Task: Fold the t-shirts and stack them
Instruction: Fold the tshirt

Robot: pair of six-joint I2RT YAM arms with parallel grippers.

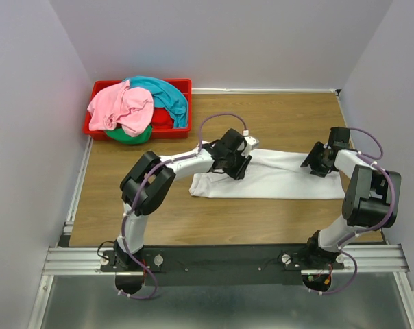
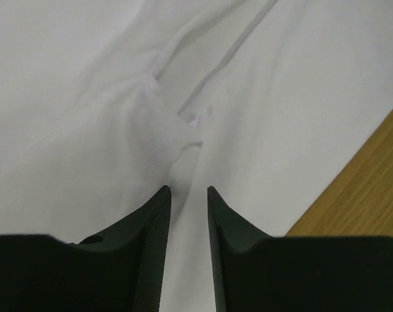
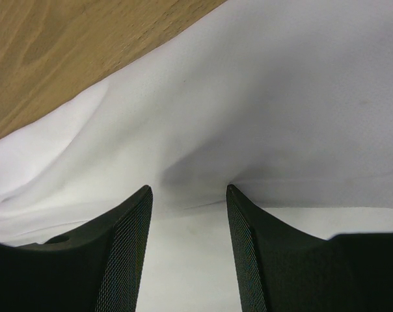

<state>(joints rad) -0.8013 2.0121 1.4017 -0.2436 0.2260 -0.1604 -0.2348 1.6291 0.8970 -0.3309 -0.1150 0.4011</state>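
Note:
A white t-shirt (image 1: 275,179) lies on the wooden table as a long band folded lengthwise. My left gripper (image 1: 236,166) hangs low over its left part, beside a bunched seam (image 2: 183,123); its jaws (image 2: 189,188) stand a narrow gap apart with only flat cloth showing between them. At the band's right end my right gripper (image 1: 315,164) is open, its tips (image 3: 189,187) down on the white t-shirt (image 3: 281,97) astride a fold line. Pink (image 1: 121,106), teal (image 1: 167,96), red (image 1: 162,118) and green (image 1: 128,136) t-shirts are heaped in the bin.
The red plastic bin (image 1: 183,82) stands at the back left corner of the table (image 1: 113,208). Grey walls close in the left, back and right sides. A metal rail (image 1: 77,199) runs along the left edge.

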